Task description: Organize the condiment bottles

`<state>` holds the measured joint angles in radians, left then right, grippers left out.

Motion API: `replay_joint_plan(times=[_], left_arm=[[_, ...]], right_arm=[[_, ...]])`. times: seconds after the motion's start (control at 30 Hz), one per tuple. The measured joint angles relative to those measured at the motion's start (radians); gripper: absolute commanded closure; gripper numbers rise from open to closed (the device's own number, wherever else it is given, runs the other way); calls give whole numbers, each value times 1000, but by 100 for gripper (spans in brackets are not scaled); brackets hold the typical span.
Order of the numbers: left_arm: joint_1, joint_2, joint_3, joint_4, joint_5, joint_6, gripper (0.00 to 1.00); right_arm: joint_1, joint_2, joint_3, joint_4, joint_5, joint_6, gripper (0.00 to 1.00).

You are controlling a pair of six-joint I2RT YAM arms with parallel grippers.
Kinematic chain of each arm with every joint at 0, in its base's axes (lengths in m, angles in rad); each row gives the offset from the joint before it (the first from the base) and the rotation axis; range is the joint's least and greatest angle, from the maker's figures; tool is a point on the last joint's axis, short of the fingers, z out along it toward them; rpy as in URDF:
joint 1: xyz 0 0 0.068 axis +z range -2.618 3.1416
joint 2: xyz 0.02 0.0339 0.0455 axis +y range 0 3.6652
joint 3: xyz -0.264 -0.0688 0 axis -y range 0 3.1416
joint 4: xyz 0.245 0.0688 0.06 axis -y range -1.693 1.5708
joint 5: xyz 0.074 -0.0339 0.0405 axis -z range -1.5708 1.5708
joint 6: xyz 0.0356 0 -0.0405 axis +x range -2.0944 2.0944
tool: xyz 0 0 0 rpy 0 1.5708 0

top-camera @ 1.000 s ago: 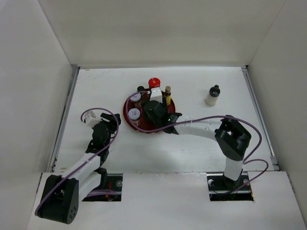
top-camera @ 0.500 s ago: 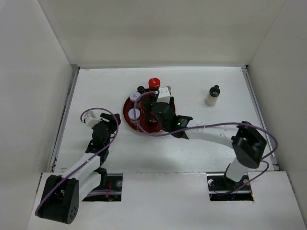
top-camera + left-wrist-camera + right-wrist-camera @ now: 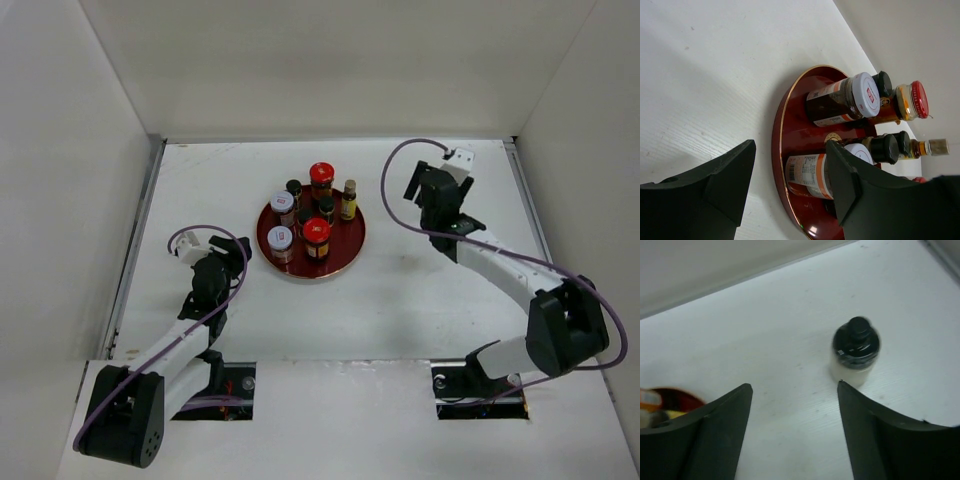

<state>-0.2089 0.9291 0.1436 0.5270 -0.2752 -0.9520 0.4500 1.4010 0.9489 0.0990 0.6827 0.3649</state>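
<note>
Several condiment bottles stand on the round red tray (image 3: 345, 250): two red-lidded jars (image 3: 321, 173) (image 3: 316, 231), two white-lidded jars (image 3: 283, 202) (image 3: 280, 238), slim black-capped ones (image 3: 293, 186) and a yellowish bottle (image 3: 348, 201). One white bottle with a black cap (image 3: 855, 352) stands alone on the table. It sits just beyond the right fingertip of my open right gripper (image 3: 794, 385). In the top view that gripper (image 3: 432, 203) hides it. My left gripper (image 3: 228, 250) is open and empty, left of the tray. Its wrist view shows the tray rim (image 3: 777, 150) and a white-lidded jar (image 3: 807, 172) just ahead of the gripper (image 3: 790, 150).
White walls close in the table on the left, back and right. The right wall's edge (image 3: 530, 215) lies close to my right arm. A corner of the tray (image 3: 670, 400) shows at the left of the right wrist view.
My right arm has left the tray and swung right and back to the lone black-capped white bottle. A red-lidded jar now stands uncovered at the tray's front. The left arm has not moved.
</note>
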Motion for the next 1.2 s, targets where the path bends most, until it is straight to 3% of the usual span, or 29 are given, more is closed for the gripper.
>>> replay_joint_plan(times=[0.13, 0.33, 0.53, 0.9, 1.03, 1.2], left_arm=[[0, 0, 0, 0, 0, 0, 43], [-1, 1, 0, 0, 1, 1, 43], [-1, 5, 0, 1, 3, 1, 43], [1, 8, 0, 0, 3, 2, 43], [1, 8, 0, 0, 3, 2, 43], [-2, 8, 0, 0, 3, 2, 43]], right_arm=[[-118, 57, 23, -10, -10, -25, 5], [-216, 216, 116, -64, -51, -38, 3], [-249, 298, 163, -88, -109, -40, 12], [-268, 362, 195, -53, -151, -38, 51], [-263, 327, 156, -42, -150, -21, 52], [-178, 156, 31, -86, -128, -7, 53]])
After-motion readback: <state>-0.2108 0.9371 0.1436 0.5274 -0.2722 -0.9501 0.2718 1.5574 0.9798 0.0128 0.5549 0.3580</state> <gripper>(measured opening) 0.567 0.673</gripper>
